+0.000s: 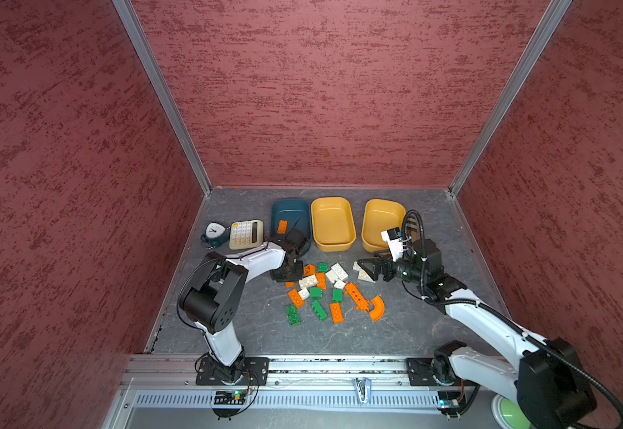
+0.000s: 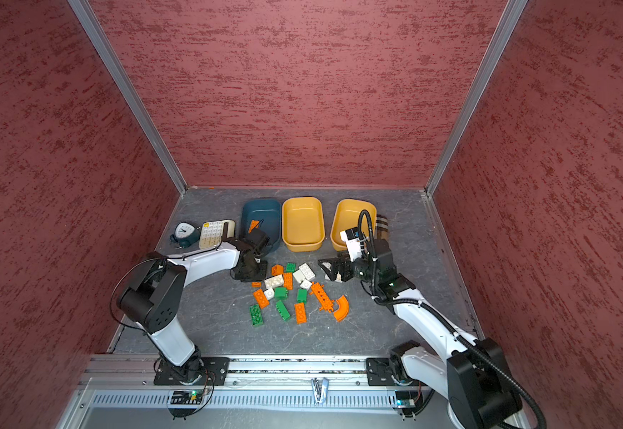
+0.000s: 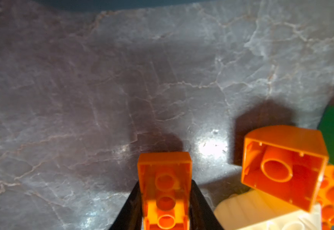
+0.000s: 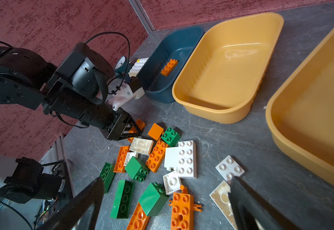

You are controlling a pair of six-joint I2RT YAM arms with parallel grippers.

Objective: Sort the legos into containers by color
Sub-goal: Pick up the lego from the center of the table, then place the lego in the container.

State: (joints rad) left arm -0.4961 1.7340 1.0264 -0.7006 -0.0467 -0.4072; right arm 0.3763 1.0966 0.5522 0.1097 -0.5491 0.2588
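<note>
The grey marbled table (image 1: 250,334) sits between red walls. Our left pincer (image 3: 165,182) is clamped on an orange brick (image 3: 165,169) by its long sides, and the brick's long axis runs out past the fingertips. In a top view the teal tub (image 1: 290,203), with one sorted brick (image 1: 282,226) inside, lies just up-frame of that pincer, so we judge this a short carry for the left arm. Our right pincer (image 1: 366,269) hangs wide and empty at the white plates (image 1: 362,275), right of the pile.
</note>
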